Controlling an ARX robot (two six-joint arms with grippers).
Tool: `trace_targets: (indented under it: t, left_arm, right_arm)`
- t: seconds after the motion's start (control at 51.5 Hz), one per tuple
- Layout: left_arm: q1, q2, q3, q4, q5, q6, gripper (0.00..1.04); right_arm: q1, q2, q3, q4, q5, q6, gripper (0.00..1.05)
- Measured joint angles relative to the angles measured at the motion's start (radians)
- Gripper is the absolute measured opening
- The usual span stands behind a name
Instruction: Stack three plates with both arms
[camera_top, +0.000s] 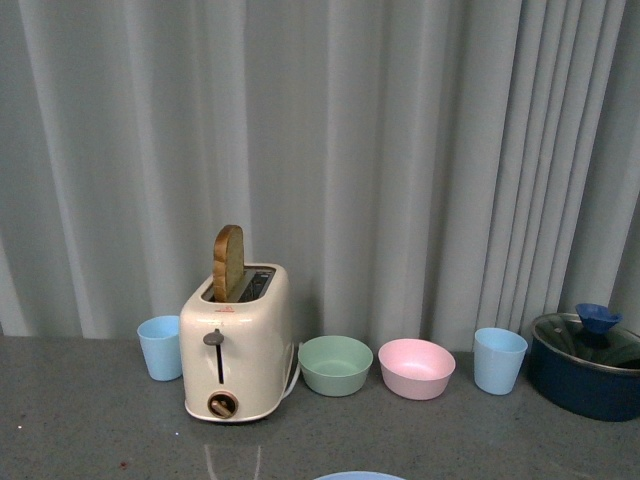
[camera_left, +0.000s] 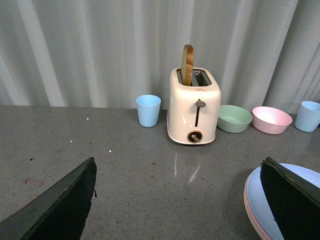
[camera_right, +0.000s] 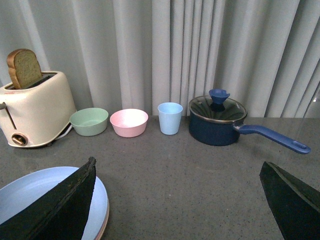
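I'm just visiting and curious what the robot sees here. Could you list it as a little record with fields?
Surface: grey countertop, grey curtain behind
Plates: light blue plate on top of a pink plate
Toaster: cream toaster with a bread slice sticking up
Bowls: green bowl beside pink bowl
Cups: two light blue
Pot: lidded blue saucepan
Grippers: both open, holding nothing

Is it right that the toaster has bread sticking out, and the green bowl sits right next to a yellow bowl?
Not quite. The bowl beside the green bowl is pink, not yellow, as the front view shows. The toaster does have bread sticking out.
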Motion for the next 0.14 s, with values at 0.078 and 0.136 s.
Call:
trace_targets:
  t: [0.078, 0.136]
  left_arm:
    - [0.000, 0.000, 0.000, 0.000, 0.000, 0.000, 0.98]
    - [0.000, 0.000, 0.000, 0.000, 0.000, 0.000, 0.98]
  right_arm:
    - [0.000, 0.000, 0.000, 0.000, 0.000, 0.000, 0.97]
    - [0.000, 0.000, 0.000, 0.000, 0.000, 0.000, 0.97]
